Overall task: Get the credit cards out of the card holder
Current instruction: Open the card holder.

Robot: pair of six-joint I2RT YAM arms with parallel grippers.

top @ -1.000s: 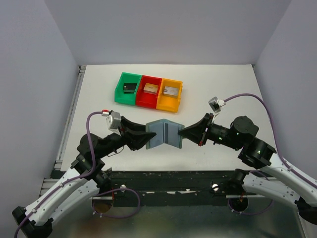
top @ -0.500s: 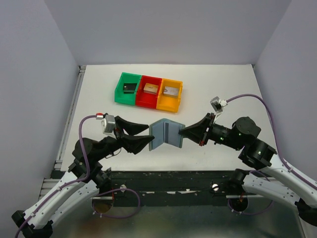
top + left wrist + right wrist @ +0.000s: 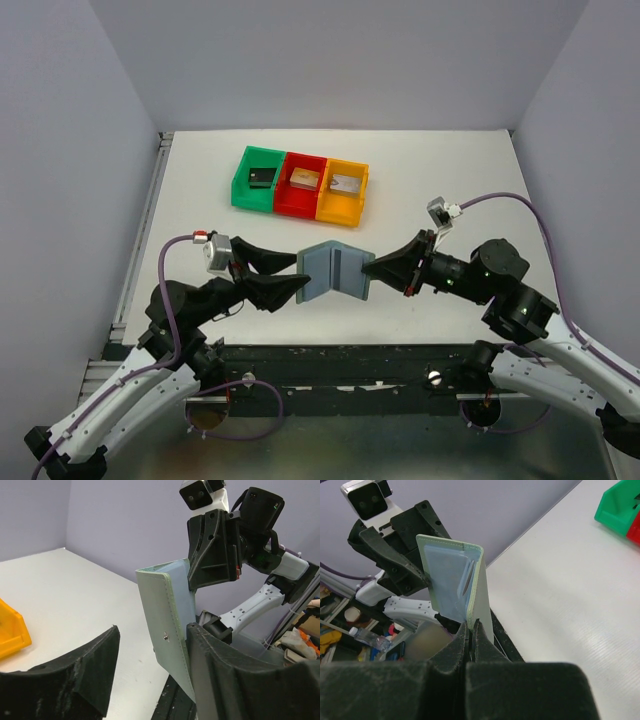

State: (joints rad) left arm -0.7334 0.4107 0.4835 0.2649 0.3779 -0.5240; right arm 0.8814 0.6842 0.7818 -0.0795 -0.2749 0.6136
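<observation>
**A:** Where's the card holder (image 3: 335,270) sitting?

**B:** It's held open in a V in the air above the table (image 3: 450,180), between the arms. The right gripper (image 3: 368,268) is clamping its right flap.

**A:** And the left gripper (image 3: 300,272)?

**B:** It's releasing. A second ago it was pinching the left flap, and now its jaws are standing apart around it, probably re-gripping. The credit cards (image 3: 468,582) are staying pocketed.
</observation>
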